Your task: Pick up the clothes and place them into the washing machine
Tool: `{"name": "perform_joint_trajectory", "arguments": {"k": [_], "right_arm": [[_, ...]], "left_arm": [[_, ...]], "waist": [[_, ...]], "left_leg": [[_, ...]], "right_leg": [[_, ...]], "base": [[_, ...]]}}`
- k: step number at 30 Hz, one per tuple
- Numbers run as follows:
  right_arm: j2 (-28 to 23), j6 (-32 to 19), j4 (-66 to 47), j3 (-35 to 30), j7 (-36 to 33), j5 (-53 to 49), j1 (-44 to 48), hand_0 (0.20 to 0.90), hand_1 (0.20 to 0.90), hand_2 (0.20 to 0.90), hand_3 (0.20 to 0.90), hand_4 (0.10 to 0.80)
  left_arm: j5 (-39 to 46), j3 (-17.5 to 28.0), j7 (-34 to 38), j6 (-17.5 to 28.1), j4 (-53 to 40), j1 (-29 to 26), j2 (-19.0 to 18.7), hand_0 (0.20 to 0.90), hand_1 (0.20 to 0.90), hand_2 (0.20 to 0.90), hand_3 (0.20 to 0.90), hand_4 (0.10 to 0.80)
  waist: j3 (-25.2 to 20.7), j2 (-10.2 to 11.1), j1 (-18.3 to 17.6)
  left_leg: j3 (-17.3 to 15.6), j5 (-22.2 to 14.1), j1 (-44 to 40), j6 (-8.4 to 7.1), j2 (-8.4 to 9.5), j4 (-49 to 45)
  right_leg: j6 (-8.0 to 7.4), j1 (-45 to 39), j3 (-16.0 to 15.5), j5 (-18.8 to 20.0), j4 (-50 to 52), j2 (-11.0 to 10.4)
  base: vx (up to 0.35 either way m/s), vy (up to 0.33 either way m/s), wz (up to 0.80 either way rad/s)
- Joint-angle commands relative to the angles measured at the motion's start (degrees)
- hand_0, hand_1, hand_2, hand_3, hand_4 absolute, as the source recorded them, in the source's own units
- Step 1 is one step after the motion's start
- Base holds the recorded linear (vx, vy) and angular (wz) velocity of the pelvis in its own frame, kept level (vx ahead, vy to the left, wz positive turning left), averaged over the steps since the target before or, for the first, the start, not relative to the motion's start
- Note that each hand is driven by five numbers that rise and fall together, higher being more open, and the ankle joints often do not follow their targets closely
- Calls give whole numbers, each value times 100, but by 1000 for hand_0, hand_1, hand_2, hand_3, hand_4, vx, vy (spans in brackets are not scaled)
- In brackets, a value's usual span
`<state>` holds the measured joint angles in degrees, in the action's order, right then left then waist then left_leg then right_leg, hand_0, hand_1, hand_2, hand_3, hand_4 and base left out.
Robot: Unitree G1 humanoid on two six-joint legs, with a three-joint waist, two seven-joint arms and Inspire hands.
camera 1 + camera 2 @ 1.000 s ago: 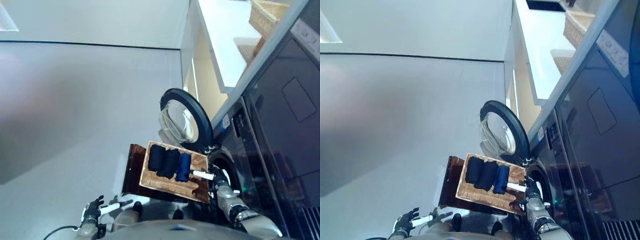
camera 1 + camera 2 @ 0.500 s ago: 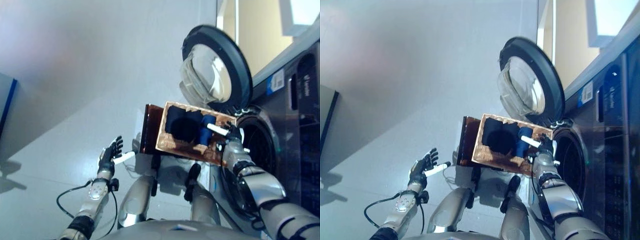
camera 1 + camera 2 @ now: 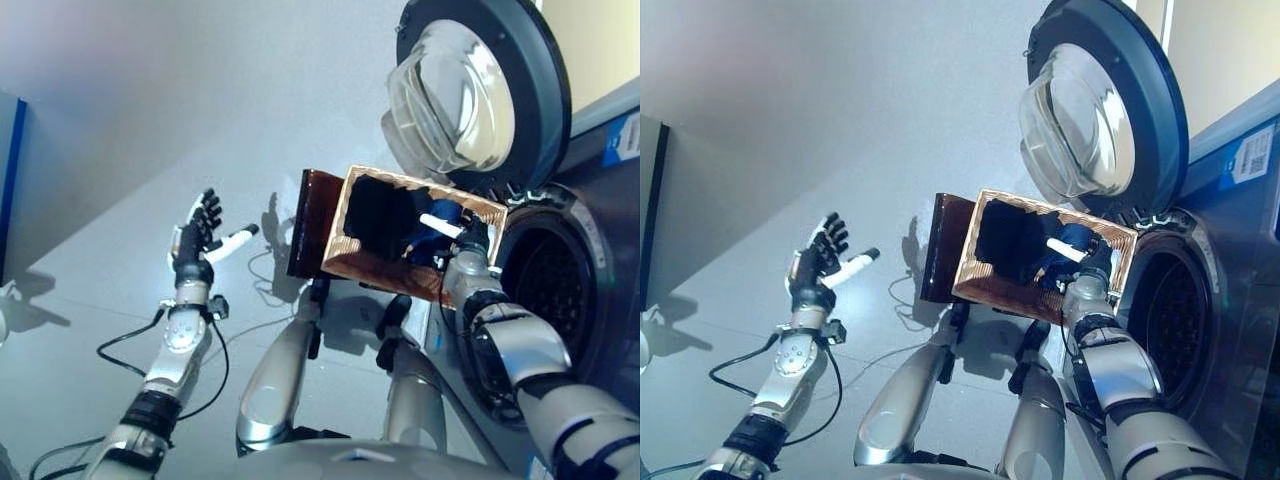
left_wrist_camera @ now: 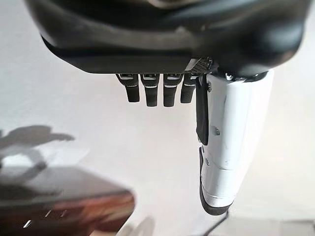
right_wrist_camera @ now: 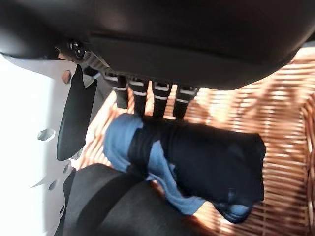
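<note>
While the right hand hovers unclenched above the blue roll in the basket, no clothes have reached the washing machine; the left hand is spread, empty.

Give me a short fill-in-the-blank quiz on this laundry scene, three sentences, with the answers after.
1. The washing machine's round door stands ____.
2. The rolled clothes lie in a ____ basket.
3. The right hand is over the basket, while the left hand holds ____.

Missing words: open; wicker; nothing
</note>
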<state>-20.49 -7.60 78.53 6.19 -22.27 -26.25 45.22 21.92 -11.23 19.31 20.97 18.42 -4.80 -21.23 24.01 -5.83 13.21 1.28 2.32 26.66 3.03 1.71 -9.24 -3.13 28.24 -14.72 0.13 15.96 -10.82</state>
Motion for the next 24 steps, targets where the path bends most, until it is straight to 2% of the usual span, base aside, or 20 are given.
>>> {"name": "perform_joint_trajectory", "arguments": {"k": [1,15,16,17,23,24], "right_arm": [[-257,-186,127,-39,-264,162,64,900,900,900,900,800],[-447,-165,112,27,-529,320,219,900,900,900,900,800],[-450,-171,108,39,-552,320,254,900,900,900,900,800],[-455,-169,103,44,-561,313,271,900,900,900,900,800],[-529,-163,100,112,-563,324,473,900,900,900,900,800],[-556,-165,104,157,-574,336,597,713,713,713,713,667]], "left_arm": [[-211,213,314,593,-544,270,-300,900,900,900,900,800],[-21,179,419,561,-727,502,-261,900,900,900,900,800],[-30,183,437,554,-741,520,-259,900,900,900,900,800],[-20,192,450,556,-759,529,-247,900,900,900,900,800],[-34,202,526,540,-755,510,-246,900,900,900,900,800],[-26,211,546,549,-708,493,-249,900,900,900,900,800]], "waist": [[-292,-60,-13],[-25,-224,-127],[-12,-234,-121],[-32,-232,-111],[14,-286,-79],[27,-302,-63]], "left_leg": [[138,0,481,-425,-52,-378],[56,52,930,-362,-8,-496],[66,54,998,-362,0,-517],[93,-98,958,-389,2,-513],[92,-82,1167,-386,39,-528],[85,-73,1247,-390,52,-535]], "right_leg": [[-306,-45,166,25,223,-391],[-295,451,301,115,301,-400],[-296,497,300,107,328,-412],[-347,472,334,-38,354,-413],[-359,691,350,-41,418,-451],[-364,756,344,-30,423,-469]], "base": [[-15,40,-4],[-36,22,-5],[89,-8,-1],[89,-4,4],[17,6,3],[10,18,6]]}}
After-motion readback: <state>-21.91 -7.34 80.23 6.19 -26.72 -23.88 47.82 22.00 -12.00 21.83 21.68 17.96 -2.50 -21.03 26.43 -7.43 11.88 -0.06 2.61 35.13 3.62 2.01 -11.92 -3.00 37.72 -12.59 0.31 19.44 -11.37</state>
